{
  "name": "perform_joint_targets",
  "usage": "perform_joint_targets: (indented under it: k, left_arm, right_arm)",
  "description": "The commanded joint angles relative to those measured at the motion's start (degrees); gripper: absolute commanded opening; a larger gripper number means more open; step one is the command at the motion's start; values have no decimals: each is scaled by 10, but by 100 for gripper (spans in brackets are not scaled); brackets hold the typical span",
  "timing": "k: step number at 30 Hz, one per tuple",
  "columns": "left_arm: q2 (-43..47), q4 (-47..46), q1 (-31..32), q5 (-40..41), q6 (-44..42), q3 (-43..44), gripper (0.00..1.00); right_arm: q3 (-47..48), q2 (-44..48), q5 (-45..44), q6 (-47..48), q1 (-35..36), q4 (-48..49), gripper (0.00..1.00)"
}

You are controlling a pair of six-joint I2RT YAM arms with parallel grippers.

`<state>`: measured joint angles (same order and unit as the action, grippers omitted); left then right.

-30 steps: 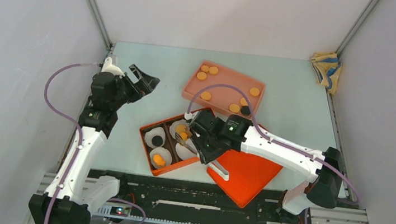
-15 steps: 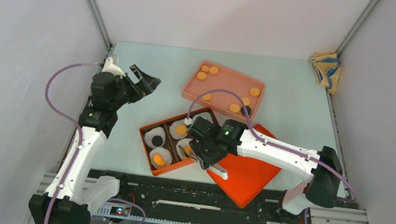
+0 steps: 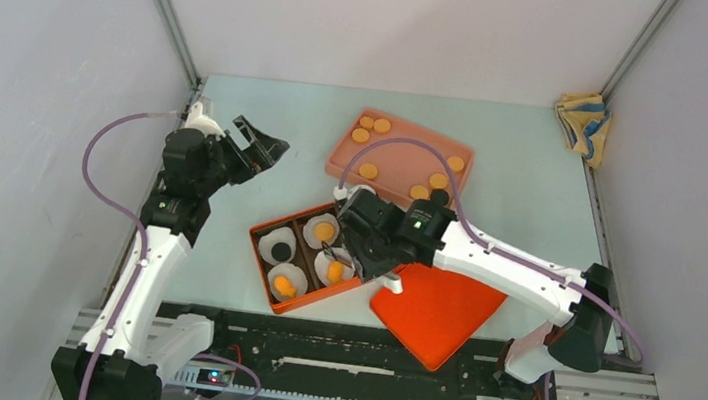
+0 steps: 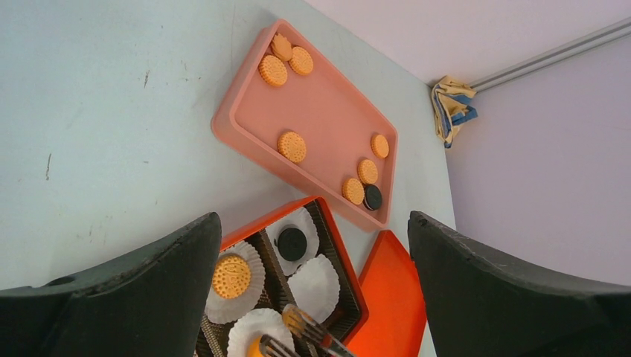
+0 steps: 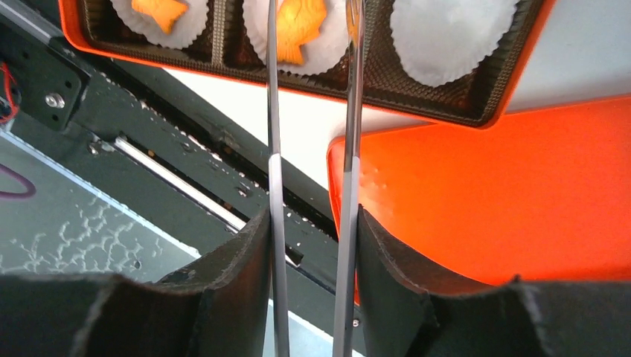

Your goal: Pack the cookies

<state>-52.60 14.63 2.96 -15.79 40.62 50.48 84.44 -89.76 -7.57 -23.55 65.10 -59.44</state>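
Several cookies (image 4: 291,146) on the pink tray (image 4: 327,111), others in the box (image 3: 262,250): seem light, brittle, so pinch rims gently with tongs (image 5: 271,111) clamped in right end effector (image 5: 309,245), left end effector (image 4: 312,223) gaping empty.

Orange cookies (image 4: 292,146) on pink tray (image 4: 327,111)

At the right wrist view's 12 o'clock edge, the tongs (image 5: 271,111), the box (image 5: 461,100) and two cookies (image 5: 301,33) are cut off, the tongs' tips unseen.
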Motion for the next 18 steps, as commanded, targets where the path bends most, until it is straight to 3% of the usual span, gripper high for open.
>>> perform_joint_targets:
  k: [1,5,10,18]
  left_arm:
    - [3,-22,-5,-15,1,28,100]
    - [-3,-27,-5,-19,2,31,100]
    - [-12,-35,-5,-26,4,32,100]
    - [-22,-55,-5,-37,15,24,100]
  right_arm:
    - [45,50,-33,-6,-22,-8,49]
    - [58,74,-58,-3,-60,-11,49]
    - [50,90,-71,2,-160,-1,49]
    - [15,64,-83,14,-276,47,49]
